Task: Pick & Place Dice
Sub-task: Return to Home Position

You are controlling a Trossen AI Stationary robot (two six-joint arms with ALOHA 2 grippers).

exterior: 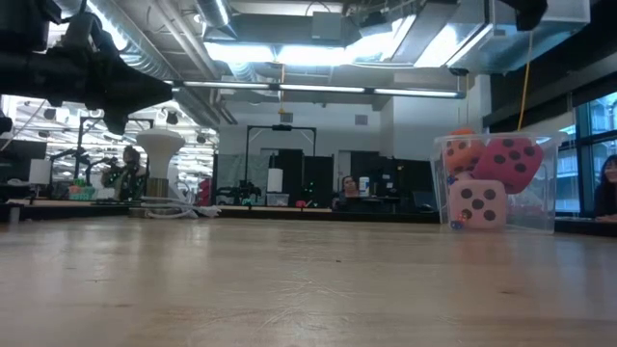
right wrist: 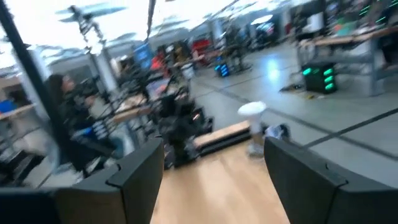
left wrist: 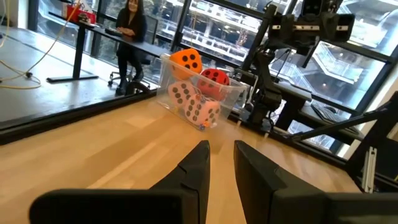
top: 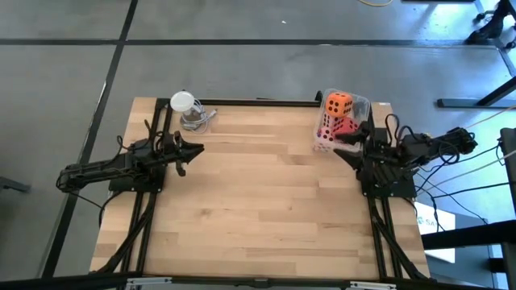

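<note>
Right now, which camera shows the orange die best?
Left wrist view: the orange die sits topmost, pips clear. High view shows it from above; low view, a part behind the red die; right wrist view, nothing.

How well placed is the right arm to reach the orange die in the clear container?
Probably yes. The orange die lies uncovered on top in the clear container, and the right gripper, open, sits beside it. It faces away across the table, so the arm must turn first. The left gripper waits opposite.

Open robotics lab: exposed ceiling ducts [exterior: 154, 39], workbenches [exterior: 58, 202], concrete floor [top: 242, 64].
</note>
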